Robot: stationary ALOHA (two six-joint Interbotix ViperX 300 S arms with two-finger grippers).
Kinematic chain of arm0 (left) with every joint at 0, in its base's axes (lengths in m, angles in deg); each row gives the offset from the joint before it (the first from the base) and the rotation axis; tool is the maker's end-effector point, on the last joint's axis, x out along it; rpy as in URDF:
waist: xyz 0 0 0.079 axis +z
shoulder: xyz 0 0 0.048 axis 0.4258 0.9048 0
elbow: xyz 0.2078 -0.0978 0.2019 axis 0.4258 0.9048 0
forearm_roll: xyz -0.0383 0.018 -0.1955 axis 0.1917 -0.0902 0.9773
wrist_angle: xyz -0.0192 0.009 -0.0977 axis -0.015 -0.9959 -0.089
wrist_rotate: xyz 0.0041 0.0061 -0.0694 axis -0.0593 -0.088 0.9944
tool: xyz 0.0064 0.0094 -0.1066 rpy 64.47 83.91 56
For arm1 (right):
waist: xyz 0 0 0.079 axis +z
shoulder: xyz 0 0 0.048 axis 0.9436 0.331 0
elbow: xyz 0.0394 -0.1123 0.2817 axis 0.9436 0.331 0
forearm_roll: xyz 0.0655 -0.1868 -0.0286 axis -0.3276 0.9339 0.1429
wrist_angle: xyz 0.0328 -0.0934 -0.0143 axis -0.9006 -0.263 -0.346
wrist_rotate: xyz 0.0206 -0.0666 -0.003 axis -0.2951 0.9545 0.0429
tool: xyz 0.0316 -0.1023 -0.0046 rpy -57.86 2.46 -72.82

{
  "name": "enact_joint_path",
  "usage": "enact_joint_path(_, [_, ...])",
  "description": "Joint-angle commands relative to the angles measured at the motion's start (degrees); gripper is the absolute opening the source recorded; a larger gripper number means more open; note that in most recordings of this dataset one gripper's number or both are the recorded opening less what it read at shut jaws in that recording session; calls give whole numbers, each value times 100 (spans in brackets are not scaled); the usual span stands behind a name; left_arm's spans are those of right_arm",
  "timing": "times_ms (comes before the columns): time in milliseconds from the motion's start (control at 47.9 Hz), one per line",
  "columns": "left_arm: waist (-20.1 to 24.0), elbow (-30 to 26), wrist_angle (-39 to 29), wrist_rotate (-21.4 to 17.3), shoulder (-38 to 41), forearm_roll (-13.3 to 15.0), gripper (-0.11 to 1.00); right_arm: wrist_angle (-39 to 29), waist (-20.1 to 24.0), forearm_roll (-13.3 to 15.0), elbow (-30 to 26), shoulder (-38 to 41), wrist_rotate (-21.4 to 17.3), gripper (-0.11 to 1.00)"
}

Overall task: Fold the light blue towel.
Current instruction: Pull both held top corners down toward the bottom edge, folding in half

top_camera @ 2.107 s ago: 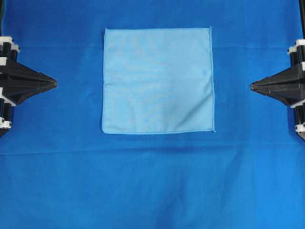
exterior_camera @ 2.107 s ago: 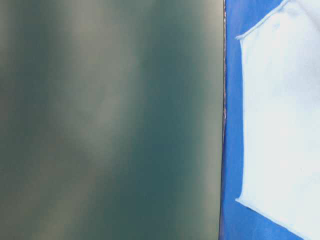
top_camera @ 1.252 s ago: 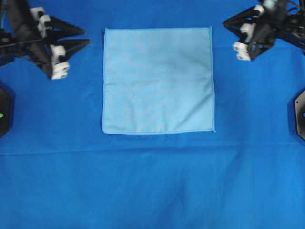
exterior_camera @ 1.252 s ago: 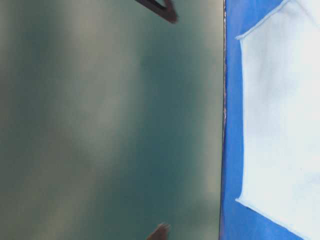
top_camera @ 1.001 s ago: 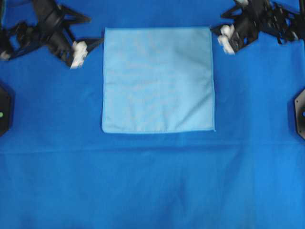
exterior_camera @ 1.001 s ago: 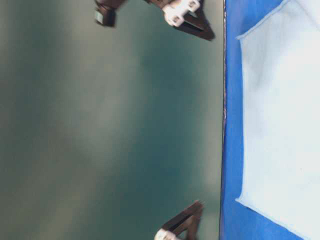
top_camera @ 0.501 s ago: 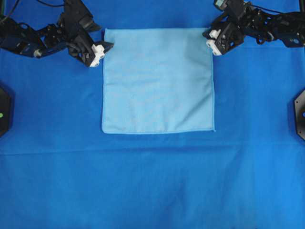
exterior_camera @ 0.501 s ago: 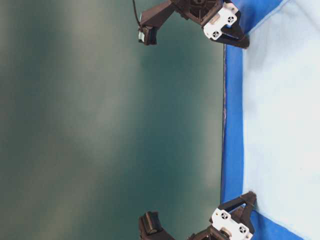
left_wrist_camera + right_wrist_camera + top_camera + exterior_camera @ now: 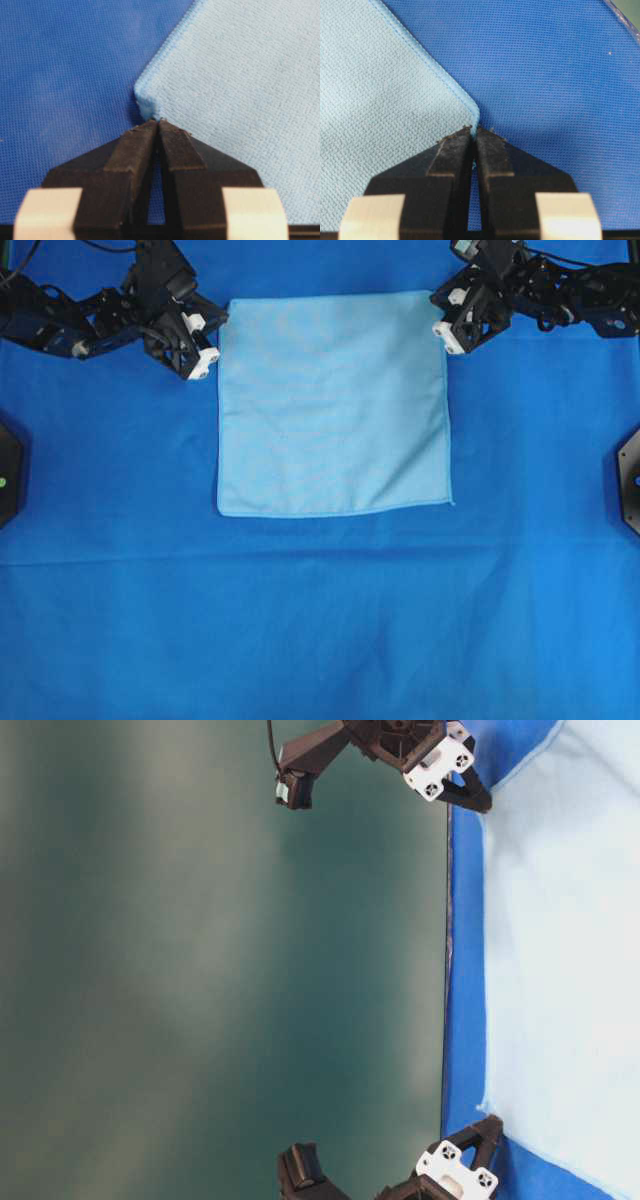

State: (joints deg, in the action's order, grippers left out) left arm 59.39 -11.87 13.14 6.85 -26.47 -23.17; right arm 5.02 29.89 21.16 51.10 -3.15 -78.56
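Observation:
The light blue towel (image 9: pixel 333 405) lies flat as a square on the blue table covering, in the upper middle of the overhead view. My left gripper (image 9: pixel 218 332) is at its far left corner, jaws shut, with the corner (image 9: pixel 145 102) bunched up and pinched at the tips (image 9: pixel 159 121). At the far right corner my right gripper (image 9: pixel 440 315) is shut too, and the towel's hem (image 9: pixel 472 112) runs in between its tips (image 9: pixel 474 129). The table-level view shows the towel (image 9: pixel 570 970) with both far corners under black fingers.
The royal-blue table covering (image 9: pixel 320 620) spreads wide around the towel, with a faint crease across it below the towel. Black arm bases sit at the left edge (image 9: pixel 8 475) and right edge (image 9: pixel 630 475). A dark green wall (image 9: pixel 200 970) stands behind the table.
Both grippers went from open to shut on the towel's far corners. The towel has slid slightly toward the far edge, and its far left corner has puckered.

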Motion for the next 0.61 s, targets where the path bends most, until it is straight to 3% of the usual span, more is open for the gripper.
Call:
enact_joint_path(0, [-18,-62,0,-9,-62,0,1,0,-9,-9,-26,-88,-9,1])
enact_joint_path(188, [-18,-70,-44,-18,-246,0,1,-9,-9,-18,-18,-193,-35,1])
enact_joint_path(396, [-105,-88,-439,-35,-958,-9,1,-114,70,-26,79,-729,-62,1])
enact_joint_path(584, [-202,-44,-624,-237,-1310,-9,1,-229,141,-26,193,-1125,-62,1])
